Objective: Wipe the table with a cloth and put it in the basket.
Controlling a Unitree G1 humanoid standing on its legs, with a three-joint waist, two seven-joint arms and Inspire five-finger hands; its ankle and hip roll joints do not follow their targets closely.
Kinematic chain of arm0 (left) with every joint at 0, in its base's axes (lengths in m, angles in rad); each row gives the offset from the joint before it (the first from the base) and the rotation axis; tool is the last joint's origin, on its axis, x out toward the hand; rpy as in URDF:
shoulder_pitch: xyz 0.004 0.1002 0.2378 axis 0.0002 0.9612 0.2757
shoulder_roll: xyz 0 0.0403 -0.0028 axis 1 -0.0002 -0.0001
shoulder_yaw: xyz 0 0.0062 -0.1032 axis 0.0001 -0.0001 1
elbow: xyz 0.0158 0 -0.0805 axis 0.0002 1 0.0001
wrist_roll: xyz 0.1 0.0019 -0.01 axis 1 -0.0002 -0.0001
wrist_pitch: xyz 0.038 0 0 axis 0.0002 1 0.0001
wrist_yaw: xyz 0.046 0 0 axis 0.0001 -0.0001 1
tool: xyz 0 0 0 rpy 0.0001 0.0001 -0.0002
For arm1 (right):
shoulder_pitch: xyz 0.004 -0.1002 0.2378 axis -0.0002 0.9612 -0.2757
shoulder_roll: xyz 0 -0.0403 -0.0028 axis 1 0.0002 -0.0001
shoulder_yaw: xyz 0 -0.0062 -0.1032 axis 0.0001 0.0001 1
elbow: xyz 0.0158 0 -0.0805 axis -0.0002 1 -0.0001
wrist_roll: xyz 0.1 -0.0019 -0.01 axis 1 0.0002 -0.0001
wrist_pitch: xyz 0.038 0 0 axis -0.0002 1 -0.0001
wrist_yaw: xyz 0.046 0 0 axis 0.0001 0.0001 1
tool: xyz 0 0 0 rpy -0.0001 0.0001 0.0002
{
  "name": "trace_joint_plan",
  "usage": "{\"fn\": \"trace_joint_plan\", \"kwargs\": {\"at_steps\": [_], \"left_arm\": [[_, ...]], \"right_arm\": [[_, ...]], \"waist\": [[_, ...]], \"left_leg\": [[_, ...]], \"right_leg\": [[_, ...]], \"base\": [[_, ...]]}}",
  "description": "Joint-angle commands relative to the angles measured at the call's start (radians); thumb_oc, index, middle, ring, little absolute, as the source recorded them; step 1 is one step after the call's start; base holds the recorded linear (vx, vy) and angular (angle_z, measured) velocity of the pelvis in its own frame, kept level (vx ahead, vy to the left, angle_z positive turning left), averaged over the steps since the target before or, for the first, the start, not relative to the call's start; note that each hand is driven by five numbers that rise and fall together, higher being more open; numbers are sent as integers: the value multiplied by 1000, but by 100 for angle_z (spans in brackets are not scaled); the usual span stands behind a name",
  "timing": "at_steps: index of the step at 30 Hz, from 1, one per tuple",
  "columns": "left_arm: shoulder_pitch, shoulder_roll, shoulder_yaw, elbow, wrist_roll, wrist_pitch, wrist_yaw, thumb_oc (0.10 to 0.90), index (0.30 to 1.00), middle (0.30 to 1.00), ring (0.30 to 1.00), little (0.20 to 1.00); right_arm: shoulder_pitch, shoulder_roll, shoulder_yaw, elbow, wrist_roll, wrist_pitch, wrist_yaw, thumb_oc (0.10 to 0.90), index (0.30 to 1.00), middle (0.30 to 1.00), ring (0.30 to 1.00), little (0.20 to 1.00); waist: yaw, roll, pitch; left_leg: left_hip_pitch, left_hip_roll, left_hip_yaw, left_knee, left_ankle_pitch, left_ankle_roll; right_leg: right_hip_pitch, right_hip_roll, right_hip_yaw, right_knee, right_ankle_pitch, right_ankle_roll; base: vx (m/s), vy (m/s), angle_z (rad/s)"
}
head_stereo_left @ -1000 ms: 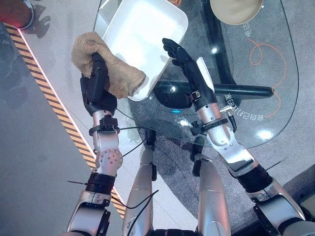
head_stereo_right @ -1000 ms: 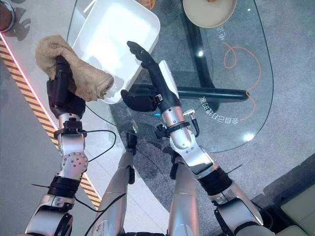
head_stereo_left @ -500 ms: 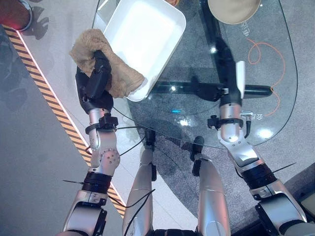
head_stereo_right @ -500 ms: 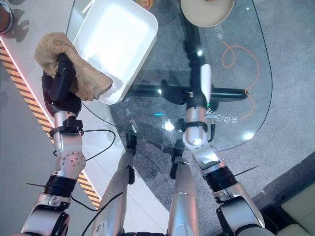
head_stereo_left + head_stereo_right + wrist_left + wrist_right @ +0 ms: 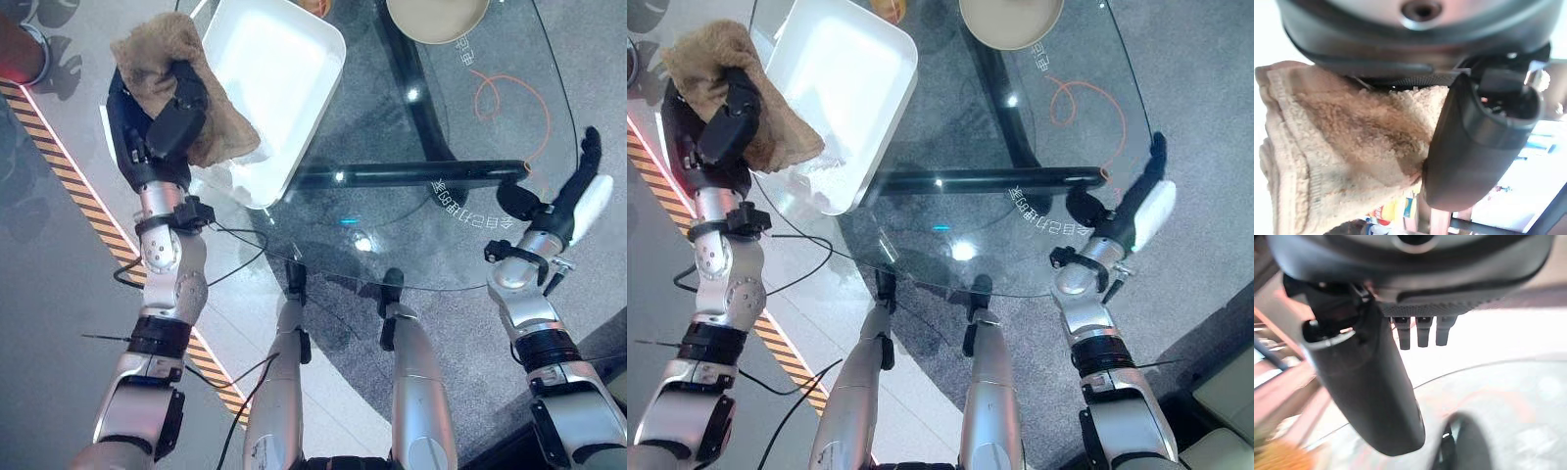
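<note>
While the left hand (image 5: pixel 157 127) stays off the text's guesswork, its fingers are curled round the cloth (image 5: pixel 162 59), held just past the surface's (image 5: pixel 392 225) left edge beside the white basket (image 5: pixel 269 88). Dropping it in is left; whether wiping is finished cannot be told. The right hand (image 5: pixel 568 191) hangs off the right edge with fingers straight and empty. Part of the cloth is hidden behind the left hand.

I see the cloth (image 5: pixel 165 78) as rough tan terry with a looped nap. Basket (image 5: pixel 279 69) looks smooth white glossy plastic. Table (image 5: pixel 441 225) is clear glossy glass.
</note>
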Motion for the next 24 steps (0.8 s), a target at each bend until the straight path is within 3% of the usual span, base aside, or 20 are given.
{"fn": "trace_joint_plan", "kwargs": {"at_steps": [1,9,15,24], "left_arm": [[-173,87,37,-57,100,-111,44,100,300,300,300,200],[-309,170,-55,87,185,-57,131,100,300,300,300,200],[-410,217,-136,241,239,-28,188,100,300,300,300,200],[-513,268,-266,406,306,70,266,100,300,300,300,200]], "right_arm": [[-17,-71,-36,-7,56,-86,-100,800,900,900,900,900],[-31,-91,-37,242,154,-108,-86,800,900,900,900,900],[-50,-103,-52,505,235,-120,29,800,900,900,900,900],[-4,-98,-23,635,291,-12,155,800,900,900,900,900]], "waist": [[-2,-25,-25],[-16,-24,-25],[-23,-15,-25],[-48,-10,-25]], "left_leg": [[50,10,78,114,-193,-12],[34,21,92,123,-187,-13],[26,25,97,131,-185,-12],[25,30,107,131,-183,-11]], "right_leg": [[85,-10,1,-209,119,49],[74,-8,8,-214,127,46],[64,-4,16,-209,128,45],[52,1,33,-208,129,42]], "base": [[-10,-6,-4],[-9,-4,-6],[0,0,0],[4,2,0]]}}
